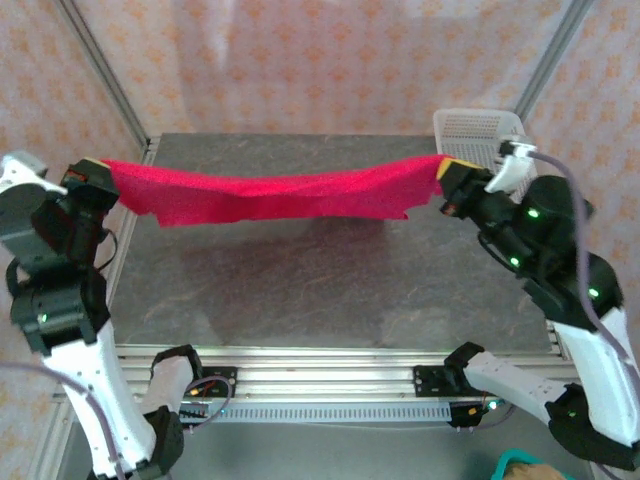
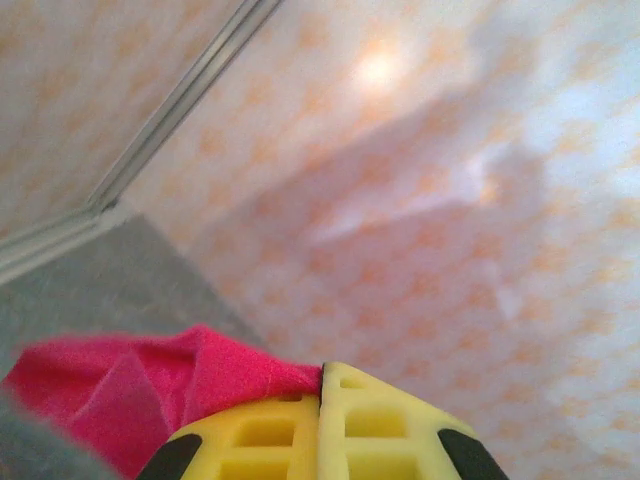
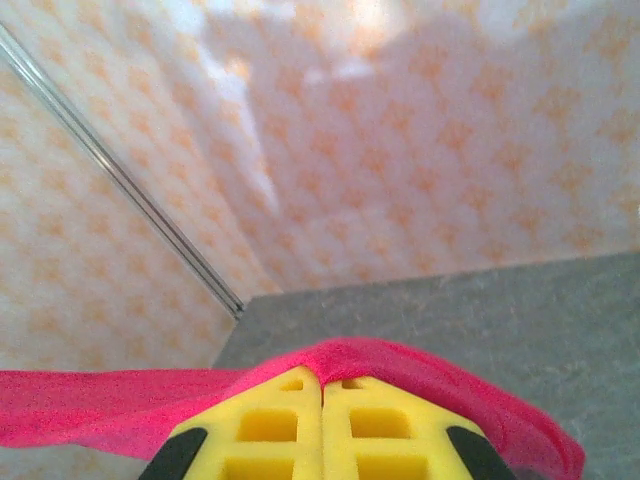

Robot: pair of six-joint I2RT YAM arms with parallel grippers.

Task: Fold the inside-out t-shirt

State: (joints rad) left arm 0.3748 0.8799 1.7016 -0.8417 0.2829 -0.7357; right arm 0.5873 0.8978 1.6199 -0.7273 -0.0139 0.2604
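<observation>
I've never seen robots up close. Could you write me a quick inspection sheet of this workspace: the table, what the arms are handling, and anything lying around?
Surface: dark grey mottled table, with a shadow under the cloth.
Job's things: red-pink t-shirt, stretched between both arms, sagging slightly, apparently lifted off the table.
Clutter: white mesh basket at the far right corner.
Grippers: left gripper shut on one end of the t-shirt; right gripper shut on the other end.
Cables: grey cable running along the right arm.
Surroundings: patterned curtain and metal frame posts.
</observation>
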